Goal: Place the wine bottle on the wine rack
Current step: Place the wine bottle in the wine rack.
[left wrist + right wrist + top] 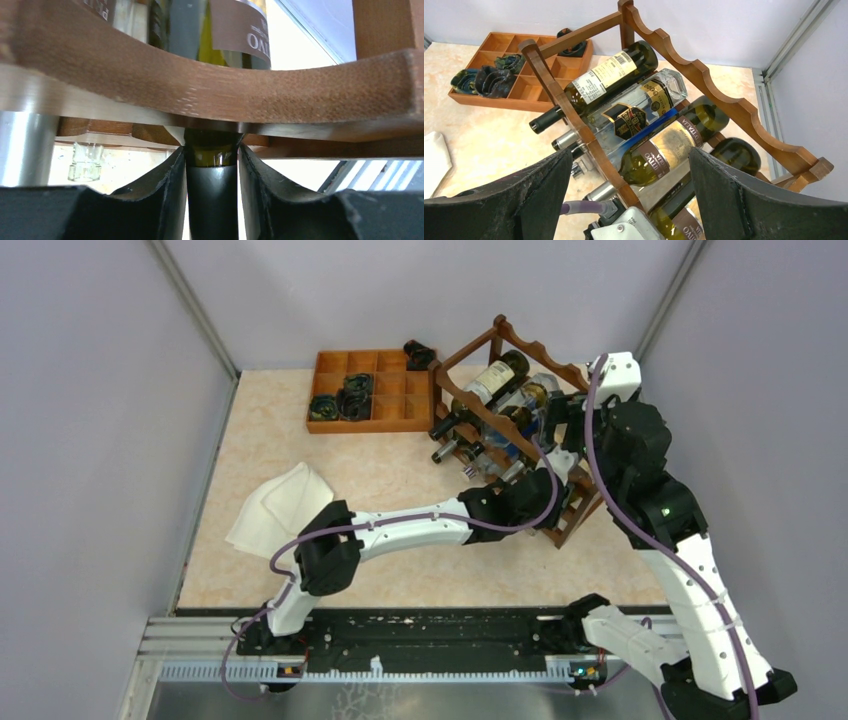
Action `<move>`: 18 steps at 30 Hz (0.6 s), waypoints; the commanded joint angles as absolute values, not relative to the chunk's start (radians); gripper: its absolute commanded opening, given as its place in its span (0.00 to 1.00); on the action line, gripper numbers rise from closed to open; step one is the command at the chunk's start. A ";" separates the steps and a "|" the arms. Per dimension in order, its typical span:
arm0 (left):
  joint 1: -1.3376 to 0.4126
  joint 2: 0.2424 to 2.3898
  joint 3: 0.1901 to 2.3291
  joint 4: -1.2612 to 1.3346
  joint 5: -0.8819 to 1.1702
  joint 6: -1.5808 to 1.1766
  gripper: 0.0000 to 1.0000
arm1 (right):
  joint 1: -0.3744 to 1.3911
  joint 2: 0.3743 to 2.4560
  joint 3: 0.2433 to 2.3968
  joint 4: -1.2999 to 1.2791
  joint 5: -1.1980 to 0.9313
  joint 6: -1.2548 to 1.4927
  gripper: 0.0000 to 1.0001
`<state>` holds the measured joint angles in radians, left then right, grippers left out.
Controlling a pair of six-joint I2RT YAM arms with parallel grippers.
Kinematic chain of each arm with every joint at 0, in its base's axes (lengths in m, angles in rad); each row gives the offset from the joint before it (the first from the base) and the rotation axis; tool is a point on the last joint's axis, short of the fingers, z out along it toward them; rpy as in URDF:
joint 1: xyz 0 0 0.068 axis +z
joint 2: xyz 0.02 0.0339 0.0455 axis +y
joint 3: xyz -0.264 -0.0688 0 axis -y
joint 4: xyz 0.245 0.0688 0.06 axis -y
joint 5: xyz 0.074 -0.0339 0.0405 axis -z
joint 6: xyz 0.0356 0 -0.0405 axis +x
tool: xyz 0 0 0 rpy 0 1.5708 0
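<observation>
Reddish-brown wood dominates the top view: the wine rack (540, 352) stands at the far right of the worktop (400, 470) with several bottles across its rails. I have the left gripper (525, 485) at its low front edge, and the right arm (640, 460) is raised beside it.

From the left wrist, the wine bottle (211, 200) points its dark neck straight back at me under a scalloped rail (225, 95). The left gripper's fingers (160, 190) are on both sides of that neck.

From the right wrist, the right gripper (631, 155) hangs wide open and empty above the rack. The wine bottle lies in the lowest cradle, its length running diagonally, base away from the left gripper. Any release, I judge, belongs to the left.
</observation>
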<state>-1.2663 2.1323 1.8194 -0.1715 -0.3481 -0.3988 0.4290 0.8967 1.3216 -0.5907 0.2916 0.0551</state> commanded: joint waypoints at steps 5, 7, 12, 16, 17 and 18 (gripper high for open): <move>-1.266 2.086 1.874 -0.024 -0.373 -0.359 0.48 | 0.436 0.868 1.323 -0.514 0.270 0.077 0.86; -1.266 2.085 1.875 -0.025 -0.371 -0.358 0.48 | 0.436 0.864 1.322 -0.515 0.274 0.075 0.86; -1.266 2.069 1.855 -0.012 -0.360 -0.360 0.49 | 0.435 0.859 1.315 -0.517 0.277 0.074 0.86; -1.266 2.042 1.820 -0.007 -0.329 -0.354 0.50 | 0.436 0.857 1.312 -0.518 0.273 0.074 0.86; -1.266 2.028 1.801 0.024 -0.317 -0.351 0.51 | 0.435 0.856 1.311 -0.518 0.272 0.074 0.86; -1.266 2.012 1.777 0.038 -0.310 -0.350 0.52 | 0.435 0.853 1.310 -0.517 0.269 0.074 0.86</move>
